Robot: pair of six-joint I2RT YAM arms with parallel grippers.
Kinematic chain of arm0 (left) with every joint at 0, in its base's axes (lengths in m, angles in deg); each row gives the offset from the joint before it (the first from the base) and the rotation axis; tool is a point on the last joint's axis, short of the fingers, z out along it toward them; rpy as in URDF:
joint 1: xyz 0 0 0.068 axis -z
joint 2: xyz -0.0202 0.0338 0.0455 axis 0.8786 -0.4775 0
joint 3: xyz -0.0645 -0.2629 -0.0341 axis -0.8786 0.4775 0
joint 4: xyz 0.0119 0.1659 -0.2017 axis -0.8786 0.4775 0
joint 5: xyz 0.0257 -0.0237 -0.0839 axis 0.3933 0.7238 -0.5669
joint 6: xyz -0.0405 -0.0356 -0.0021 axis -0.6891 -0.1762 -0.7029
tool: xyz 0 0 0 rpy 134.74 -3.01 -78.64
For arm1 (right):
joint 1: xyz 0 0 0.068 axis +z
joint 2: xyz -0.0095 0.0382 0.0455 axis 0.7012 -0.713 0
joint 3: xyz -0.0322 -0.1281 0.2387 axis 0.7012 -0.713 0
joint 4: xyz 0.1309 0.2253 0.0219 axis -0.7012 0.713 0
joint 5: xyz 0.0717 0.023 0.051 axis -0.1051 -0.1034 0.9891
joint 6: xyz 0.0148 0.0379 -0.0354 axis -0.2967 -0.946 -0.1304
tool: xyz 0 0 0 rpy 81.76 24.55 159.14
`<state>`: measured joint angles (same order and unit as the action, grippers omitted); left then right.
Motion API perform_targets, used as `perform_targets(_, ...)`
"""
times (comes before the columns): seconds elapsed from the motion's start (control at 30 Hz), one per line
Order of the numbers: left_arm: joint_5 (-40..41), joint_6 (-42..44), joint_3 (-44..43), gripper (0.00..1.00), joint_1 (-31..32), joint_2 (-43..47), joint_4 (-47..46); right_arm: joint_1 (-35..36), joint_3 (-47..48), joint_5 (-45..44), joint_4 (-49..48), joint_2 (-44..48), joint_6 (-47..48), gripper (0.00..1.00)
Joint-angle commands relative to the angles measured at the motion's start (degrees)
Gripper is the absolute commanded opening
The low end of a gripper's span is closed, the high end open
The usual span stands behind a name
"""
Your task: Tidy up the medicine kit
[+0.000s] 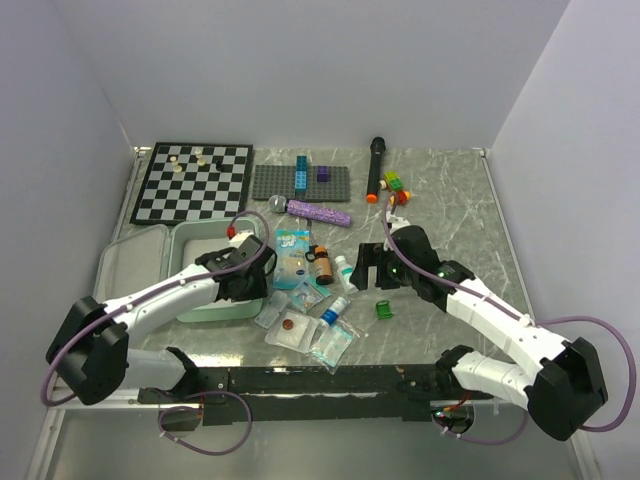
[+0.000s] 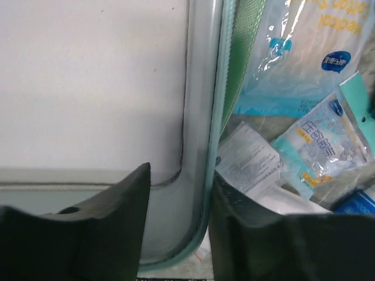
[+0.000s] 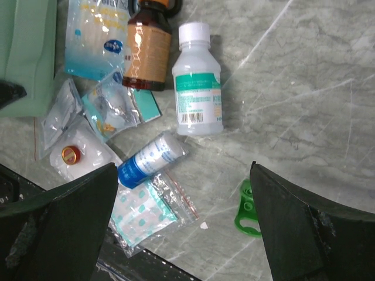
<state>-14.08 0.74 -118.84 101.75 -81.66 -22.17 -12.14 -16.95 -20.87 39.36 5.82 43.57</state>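
On the left of the grey marbled worktop [image 1: 450, 200], the mint-green zip medicine kit [image 1: 195, 243] lies open. The left claw [image 2: 179, 175] straddles its rim, part open and not clamped. The right claw [image 3: 183, 175] hangs wide and empty. Only its wrist view, not the left one, shows a white green-labelled plastic bottle [image 3: 198, 88].

Overhead view from high behind, facing down, wrist views close, pointing down, all sharing sachets [image 1: 300, 295] beside medicine kit [image 1: 135, 262]
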Motion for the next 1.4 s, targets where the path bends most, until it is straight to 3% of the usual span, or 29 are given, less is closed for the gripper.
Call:
perform_targets(0.0,-1.5,-0.3,-2.8,0.50,-0.3,4.5,3.9,0.3,5.5,-2.1,0.7,-2.6,0.8,1.00)
perform_targets(0.17,-1.4,-0.1,-5.8,0.54,-0.3,9.6,4.0,0.4,9.9,-4.1,1.8,-9.7,2.4,0.96)
perform_targets(0.5,7.7,-6.5,-0.5,0.54,-0.7,23.4,3.0,1.1,16.6,-4.6,2.3,-21.9,3.0,0.90)
perform_targets(0.57,7.9,-6.9,-0.3,0.53,-0.9,25.5,2.9,2.2,18.2,-5.9,2.4,-23.1,3.9,0.84)
perform_targets(0.7,8.2,-8.0,0.4,0.52,-1.0,30.0,2.6,6.1,21.4,-4.7,-0.6,-23.8,5.4,0.84)
perform_targets(1.07,8.8,-9.5,3.0,0.51,-1.0,38.6,5.2,7.5,36.6,-9.2,8.3,-43.4,7.7,0.75)
perform_targets(1.37,8.3,-9.6,4.7,0.50,-1.0,43.2,4.7,8.7,38.5,-8.4,11.0,-48.8,7.6,0.67)
